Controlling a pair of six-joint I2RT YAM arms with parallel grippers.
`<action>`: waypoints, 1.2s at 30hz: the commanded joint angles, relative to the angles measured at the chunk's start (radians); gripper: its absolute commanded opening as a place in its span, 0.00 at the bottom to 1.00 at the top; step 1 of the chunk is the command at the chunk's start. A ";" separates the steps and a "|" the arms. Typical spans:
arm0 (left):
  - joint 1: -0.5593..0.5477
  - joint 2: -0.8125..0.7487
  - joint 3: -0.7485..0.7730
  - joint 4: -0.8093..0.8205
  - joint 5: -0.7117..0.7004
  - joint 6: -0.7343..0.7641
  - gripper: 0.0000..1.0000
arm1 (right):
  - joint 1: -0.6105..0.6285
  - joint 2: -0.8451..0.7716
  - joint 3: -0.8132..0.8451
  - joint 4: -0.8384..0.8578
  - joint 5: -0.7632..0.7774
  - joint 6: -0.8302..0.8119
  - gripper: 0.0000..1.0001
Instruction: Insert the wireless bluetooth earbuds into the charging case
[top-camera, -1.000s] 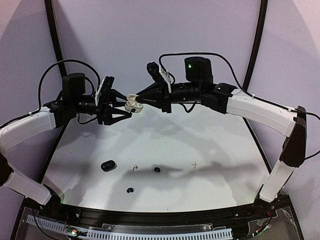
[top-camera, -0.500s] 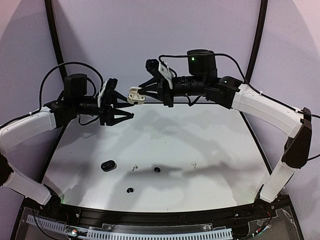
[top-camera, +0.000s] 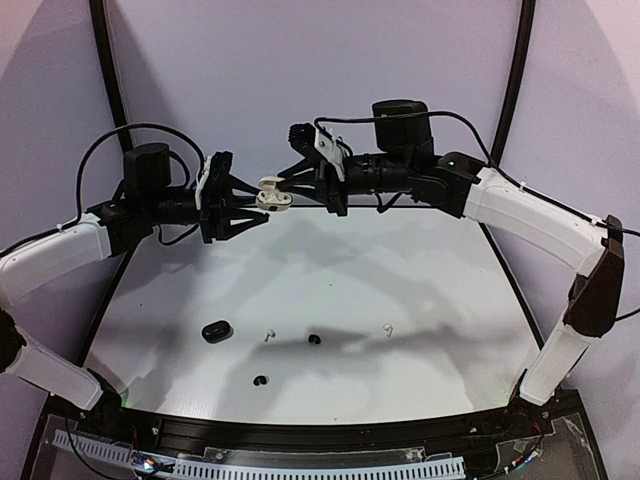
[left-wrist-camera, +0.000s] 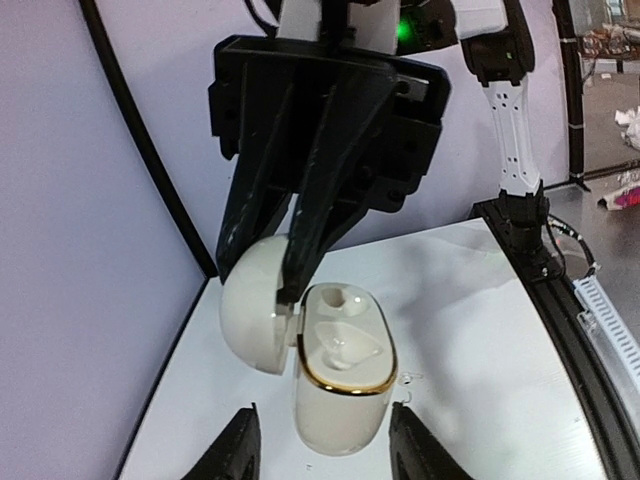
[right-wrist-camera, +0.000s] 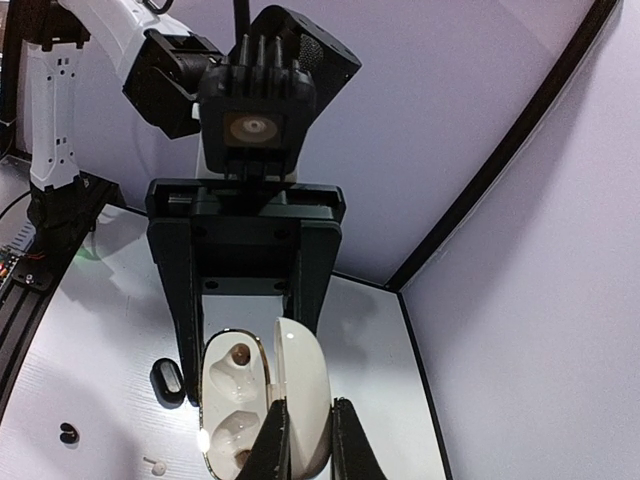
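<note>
The white charging case (top-camera: 268, 195) hangs high over the far table with its lid open. My right gripper (top-camera: 282, 188) is shut on the lid (right-wrist-camera: 305, 390). Both earbud sockets (right-wrist-camera: 232, 400) of the gold-rimmed case body (left-wrist-camera: 340, 400) are bare. My left gripper (left-wrist-camera: 325, 445) is open, with a black finger on either side of the body and a gap showing on each side. Two white earbuds (top-camera: 268, 335) (top-camera: 387, 328) and two black earbuds (top-camera: 314, 340) (top-camera: 261, 381) lie on the white table below.
A shut black case (top-camera: 216, 331) lies near the front left of the table (top-camera: 420, 300), also seen as the black case (right-wrist-camera: 166, 380) in the right wrist view. Lilac walls and black corner posts (top-camera: 105, 70) close in the back.
The right gripper lifted the white case up and slightly back. The left gripper rose to it and its fingers narrowed around the case body.
</note>
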 joint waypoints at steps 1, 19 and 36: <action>-0.003 -0.033 0.018 0.016 0.031 0.000 0.42 | 0.010 -0.010 0.028 0.016 0.010 -0.001 0.00; -0.004 -0.030 0.019 0.043 0.078 -0.020 0.31 | 0.010 -0.004 0.017 0.024 0.012 0.010 0.00; -0.004 -0.022 0.016 0.063 0.065 -0.057 0.38 | 0.019 0.005 0.031 0.025 0.001 0.010 0.00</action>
